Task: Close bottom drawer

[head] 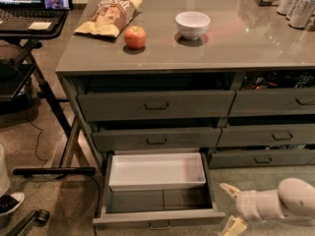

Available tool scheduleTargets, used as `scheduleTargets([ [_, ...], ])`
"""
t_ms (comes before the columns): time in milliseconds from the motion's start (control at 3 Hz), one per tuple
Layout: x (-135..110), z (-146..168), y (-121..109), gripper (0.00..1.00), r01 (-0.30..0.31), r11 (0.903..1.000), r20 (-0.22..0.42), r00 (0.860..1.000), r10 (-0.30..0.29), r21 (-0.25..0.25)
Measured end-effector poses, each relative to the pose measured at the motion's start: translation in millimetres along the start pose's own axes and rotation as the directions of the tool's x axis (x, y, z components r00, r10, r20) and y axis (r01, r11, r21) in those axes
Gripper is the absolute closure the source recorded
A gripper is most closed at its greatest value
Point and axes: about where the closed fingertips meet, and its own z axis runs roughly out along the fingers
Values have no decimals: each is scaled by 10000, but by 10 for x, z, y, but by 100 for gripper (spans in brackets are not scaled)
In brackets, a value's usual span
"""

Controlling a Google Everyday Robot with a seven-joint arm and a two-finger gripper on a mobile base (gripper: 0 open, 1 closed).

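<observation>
The bottom drawer (158,217) of the left stack is pulled far out. Its low grey front panel carries a small dark pull handle (158,225), and a white rectangular tray (156,171) lies in its rear half. My gripper (231,208) is at the lower right, just right of the drawer's front right corner and not touching it. Its two pale fingers (229,188) are spread apart, pointing left toward the drawer, and hold nothing.
Two taller grey drawers (156,104) sit above, and a neighbouring stack (275,134) is to the right. The counter (246,43) holds an apple (135,37), a white bowl (192,23), a chip bag (109,14) and cans (295,4). A stand with a laptop (29,18) is at the left.
</observation>
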Motion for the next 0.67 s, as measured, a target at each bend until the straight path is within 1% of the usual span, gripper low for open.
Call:
scheduleTargets([
  [333,446,583,24,0,-113,9995,468,9988,127,-292],
  [667,876,1100,127,19,-362,9973,899,9951,418,-638],
])
